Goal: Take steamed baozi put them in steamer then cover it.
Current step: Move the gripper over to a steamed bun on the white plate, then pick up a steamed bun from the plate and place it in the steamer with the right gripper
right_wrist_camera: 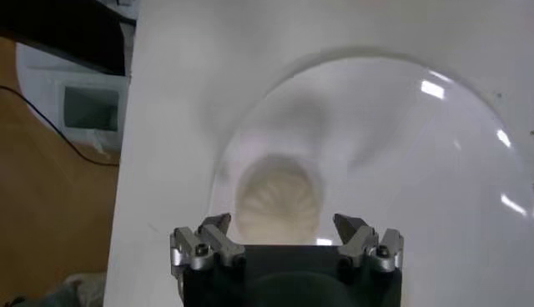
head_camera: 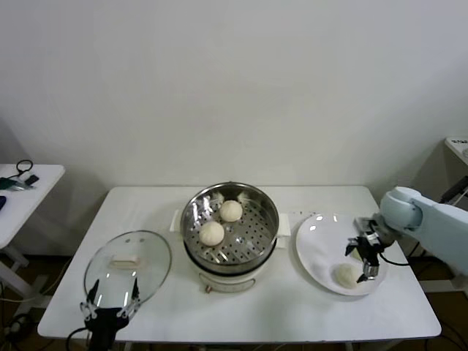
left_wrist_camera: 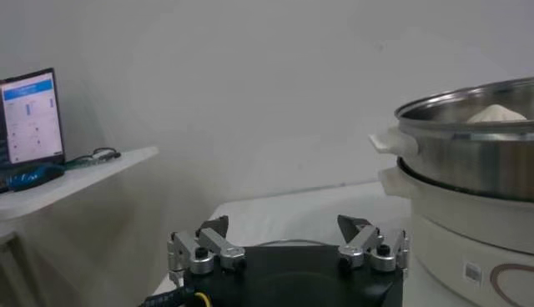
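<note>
The steamer (head_camera: 269, 227), a steel pot with a perforated tray on a white base, stands mid-table and holds two baozi (head_camera: 231, 210) (head_camera: 212, 232). A third baozi (head_camera: 344, 275) lies on the white plate (head_camera: 322, 234) at the right; I see a fourth there, partly hidden by my right gripper. My right gripper (head_camera: 358, 265) hangs open and empty just above the third baozi, which also shows in the right wrist view (right_wrist_camera: 278, 200) between the spread jaws of that gripper (right_wrist_camera: 284, 221). The glass cover (head_camera: 128, 274) lies flat at the front left. My left gripper (head_camera: 110, 306) is open at its near edge, also seen in the left wrist view (left_wrist_camera: 285, 223).
The white table (head_camera: 146, 212) ends just in front of the cover and just right of the plate. A small side table (head_camera: 22, 190) with cables stands to the left, and a lit screen (left_wrist_camera: 32, 117) rests on it. The steamer (left_wrist_camera: 467, 150) rises beside the left gripper.
</note>
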You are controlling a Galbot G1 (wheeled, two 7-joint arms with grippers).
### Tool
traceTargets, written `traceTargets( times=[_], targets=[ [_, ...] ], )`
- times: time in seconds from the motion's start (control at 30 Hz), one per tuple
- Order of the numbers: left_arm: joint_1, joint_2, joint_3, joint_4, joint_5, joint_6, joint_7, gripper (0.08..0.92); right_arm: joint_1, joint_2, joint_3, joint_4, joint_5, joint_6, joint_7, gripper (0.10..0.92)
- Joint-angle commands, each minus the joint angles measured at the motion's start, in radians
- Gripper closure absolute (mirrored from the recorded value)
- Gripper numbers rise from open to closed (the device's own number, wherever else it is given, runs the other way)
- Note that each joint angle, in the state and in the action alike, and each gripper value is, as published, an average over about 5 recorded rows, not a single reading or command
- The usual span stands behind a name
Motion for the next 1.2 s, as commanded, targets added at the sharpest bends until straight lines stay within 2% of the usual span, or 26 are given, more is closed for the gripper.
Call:
traceTargets(
  times=[0.03, 0.47, 0.83, 1.07, 1.2],
  targets=[
    [0.001, -0.002, -0.001, 0.005, -0.004, -0.003, 0.0, 0.177, -0.099, 0.031, 0.069, -0.045, -0.058, 0.007, 0.012, 0.203],
    [0.001, -0.004, -0.002, 0.013, -0.004, -0.007, -0.001, 0.177, -0.082, 0.066, 0.046, -0.072, -0.057, 0.011, -0.005, 0.206],
    [-0.002, -0.005, 0.004, 0.018, 0.001, -0.007, -0.003, 0.177, -0.056, 0.071, 0.029, -0.08, -0.058, 0.022, -0.015, 0.313],
    [0.003, -0.005, 0.004, 0.023, 0.0, -0.007, -0.006, 0.177, -0.007, 0.072, -0.002, -0.083, -0.051, 0.059, -0.023, 0.334],
    [0.006, -0.004, 0.004, 0.025, 0.002, -0.007, -0.008, 0.177, 0.101, 0.075, -0.057, -0.082, -0.051, 0.143, -0.046, 0.33]
  ],
)
